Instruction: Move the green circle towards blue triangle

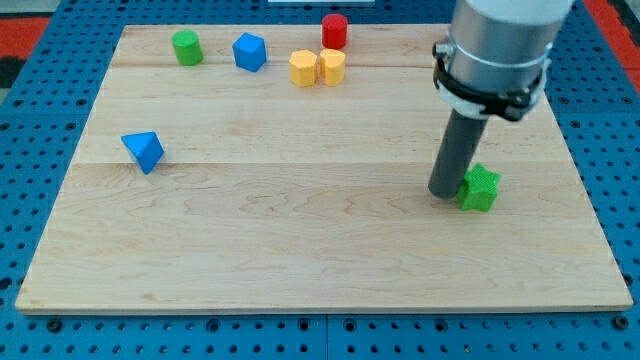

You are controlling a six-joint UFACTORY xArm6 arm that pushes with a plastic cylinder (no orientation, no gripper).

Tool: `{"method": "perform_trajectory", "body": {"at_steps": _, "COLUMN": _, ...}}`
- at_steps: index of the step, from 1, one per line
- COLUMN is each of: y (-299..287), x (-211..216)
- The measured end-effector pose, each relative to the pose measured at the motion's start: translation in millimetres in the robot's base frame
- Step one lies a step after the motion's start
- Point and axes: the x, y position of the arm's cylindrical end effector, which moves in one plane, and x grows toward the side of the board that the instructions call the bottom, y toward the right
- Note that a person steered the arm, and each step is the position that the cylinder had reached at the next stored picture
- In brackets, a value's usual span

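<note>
Now | tip [444, 192] touching green star [480, 188] | no tool shown | green circle [186, 47] far | no writing legible

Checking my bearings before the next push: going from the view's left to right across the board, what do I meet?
blue triangle → green circle → blue block → two yellow blocks → red cylinder → my tip, right beside the green star on its left.

Pretty clearly a lab bench: wooden board [320, 250] sitting on a blue perforated table [40, 80] all around it.
</note>
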Motion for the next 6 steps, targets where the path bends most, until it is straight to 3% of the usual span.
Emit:
{"method": "perform_trajectory", "body": {"at_steps": 1, "y": -22, "x": -64}}
{"method": "perform_trajectory", "body": {"at_steps": 5, "y": -286, "x": -113}}
{"method": "perform_trajectory", "body": {"at_steps": 6, "y": -298, "x": -165}}
